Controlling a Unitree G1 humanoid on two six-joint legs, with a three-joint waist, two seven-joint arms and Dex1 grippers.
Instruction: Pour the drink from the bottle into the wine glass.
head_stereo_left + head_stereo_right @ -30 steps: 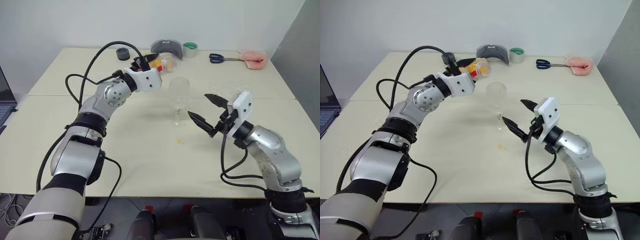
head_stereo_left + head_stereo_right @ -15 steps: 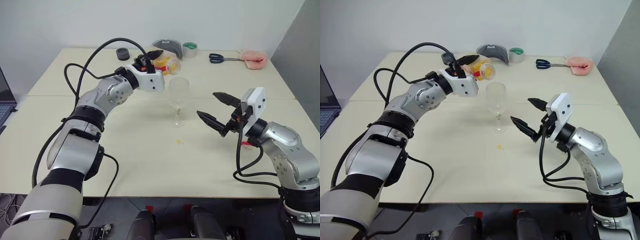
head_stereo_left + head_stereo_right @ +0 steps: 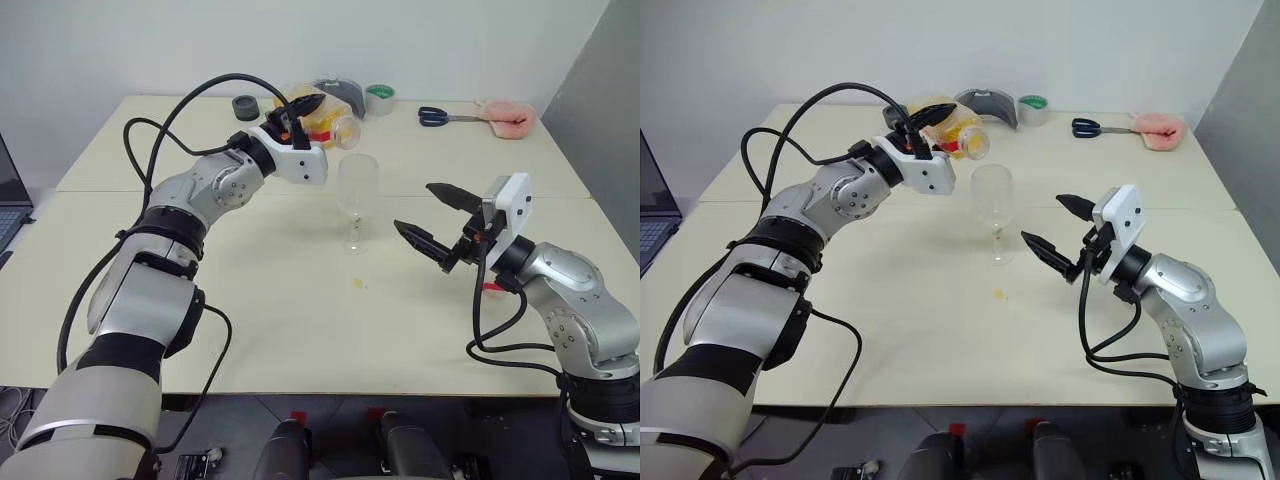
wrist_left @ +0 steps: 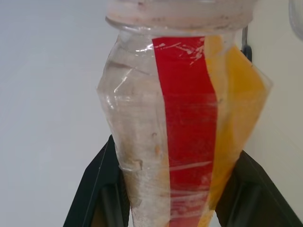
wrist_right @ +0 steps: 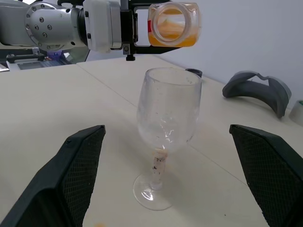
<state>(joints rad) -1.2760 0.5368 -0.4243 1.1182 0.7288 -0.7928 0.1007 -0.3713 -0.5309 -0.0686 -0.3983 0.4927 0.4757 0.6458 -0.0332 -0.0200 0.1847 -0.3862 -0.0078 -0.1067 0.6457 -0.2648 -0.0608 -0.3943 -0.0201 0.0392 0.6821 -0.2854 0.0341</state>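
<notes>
Left gripper clamped the uncapped clear plastic bottle of orange drink, tipped above the empty stemmed wine glass; pouring remained.

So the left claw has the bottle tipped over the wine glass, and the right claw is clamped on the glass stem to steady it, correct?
Not quite. The right claw is open, its fingers apart and short of the wine glass without touching the stem, as the right wrist view shows. The rest holds: the left claw has the bottle tipped over the glass.
</notes>
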